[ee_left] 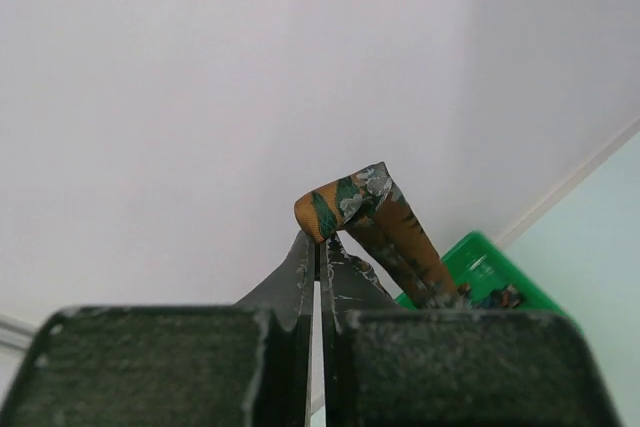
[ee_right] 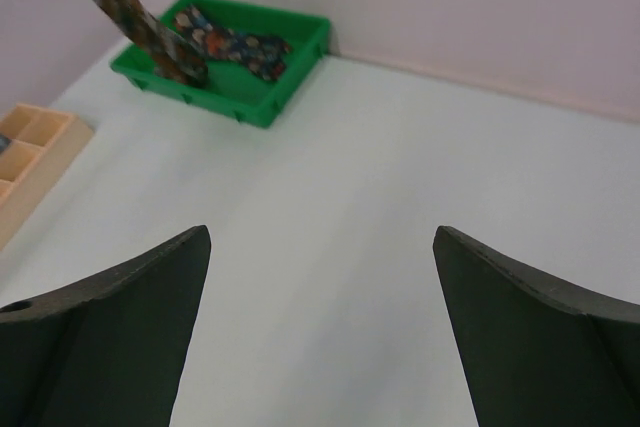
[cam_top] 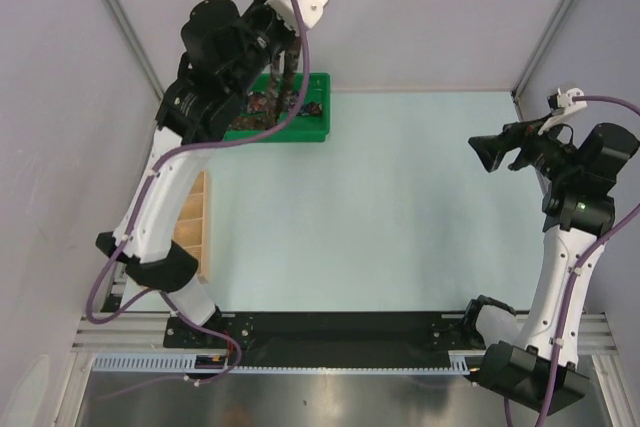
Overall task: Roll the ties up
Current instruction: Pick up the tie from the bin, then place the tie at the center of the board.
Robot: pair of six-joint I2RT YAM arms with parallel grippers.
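Note:
My left gripper (ee_left: pixel 320 242) is shut on a fold of the rust-brown tie (ee_left: pixel 400 237). It holds the tie high above the green tray (ee_left: pixel 480 267), and the tie hangs down into it. From above, the tie (cam_top: pixel 291 72) drops from the raised left gripper (cam_top: pixel 288 35) to the tray (cam_top: pixel 318 117). In the right wrist view the hanging tie (ee_right: pixel 120 2) crosses the top left, and a dark navy floral tie (ee_right: pixel 235 44) lies in the tray (ee_right: pixel 270 97). My right gripper (ee_right: pixel 322 237) is open and empty, far to the right (cam_top: pixel 487 155) above the table.
A tan wooden compartment box (cam_top: pixel 195 222) lies along the table's left edge, under the left arm; its corner (ee_right: pixel 30 157) shows in the right wrist view. Pale walls enclose the back and both sides. The light table surface (cam_top: pixel 400 207) stretches between the arms.

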